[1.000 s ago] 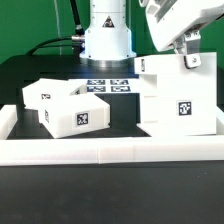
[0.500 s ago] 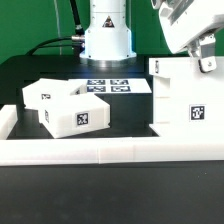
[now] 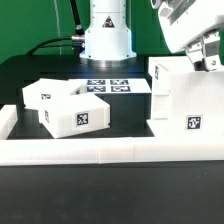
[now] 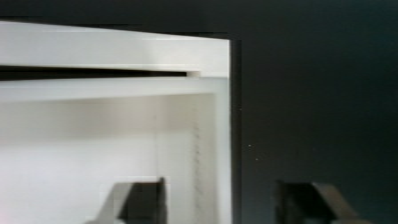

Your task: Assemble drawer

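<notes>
The drawer housing [image 3: 190, 105], a tall white box, stands upright on the black worktop [image 3: 30, 70] at the exterior view's right. One black-and-white square tag [image 3: 193, 124] shows on its front face. The tool [image 3: 203, 58] is positioned at the housing's upper edge, at the corner towards the exterior view's right. In the wrist view the tool [image 4: 222, 187] straddles a thin vertical wall of the housing [image 4: 107, 130]. One finger [image 4: 139, 200] sits on the hollow inner side and the other on the dark outer side. The jaws are spread, and a dark gap shows between the wall and the outer finger, so the tool is not clamped on the part. The tray parts [image 3: 68, 108], smaller, white and tagged, rest at a skewed angle at the exterior view's left, well apart from the housing. Whether this group is one tray or two cannot be told from this view. The marker board [image 3: 112, 86] lies flat on the worktop behind, between the tray parts and the housing. The arm base [image 3: 107, 35] stands beyond the marker board. A long low white rail [image 3: 100, 152] runs across the middle of the worktop, just in front of the tray parts and the housing.
</notes>
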You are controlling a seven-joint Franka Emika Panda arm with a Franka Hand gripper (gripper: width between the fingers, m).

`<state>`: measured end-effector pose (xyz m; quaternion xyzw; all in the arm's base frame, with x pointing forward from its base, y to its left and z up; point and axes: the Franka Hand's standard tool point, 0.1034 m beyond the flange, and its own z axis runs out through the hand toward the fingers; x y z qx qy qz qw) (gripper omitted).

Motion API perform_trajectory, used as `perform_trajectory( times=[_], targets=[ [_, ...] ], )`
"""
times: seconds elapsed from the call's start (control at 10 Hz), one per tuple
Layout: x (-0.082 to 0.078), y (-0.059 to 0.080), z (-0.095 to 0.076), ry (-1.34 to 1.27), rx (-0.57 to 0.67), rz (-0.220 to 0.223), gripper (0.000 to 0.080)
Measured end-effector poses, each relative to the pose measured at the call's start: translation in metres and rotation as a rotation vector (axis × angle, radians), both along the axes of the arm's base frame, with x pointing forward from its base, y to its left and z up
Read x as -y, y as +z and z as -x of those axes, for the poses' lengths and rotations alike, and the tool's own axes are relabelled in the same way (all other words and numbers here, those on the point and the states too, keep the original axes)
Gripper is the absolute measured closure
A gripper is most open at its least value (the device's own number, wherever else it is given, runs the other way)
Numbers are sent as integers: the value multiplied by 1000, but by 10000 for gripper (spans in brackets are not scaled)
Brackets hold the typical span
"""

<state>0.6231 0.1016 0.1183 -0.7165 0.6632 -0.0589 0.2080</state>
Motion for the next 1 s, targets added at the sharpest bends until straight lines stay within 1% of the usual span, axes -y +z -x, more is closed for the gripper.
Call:
perform_trajectory(
  times=[0.1,0.2,0.3,0.4,0.5,0.6,0.8,1.0],
  targets=[
    [0,0,0,1,0,0,335],
    [2,3,0,52,17,22,211],
    [9,12,0,123,48,54,211],
    [15,19,3,181,67,83,162],
    [22,25,8,303,90,129,162],
    [33,33,13,409,107,163,152],
    [47,43,25,555,120,197,151],
    [49,44,27,580,119,202,151]
  ],
)
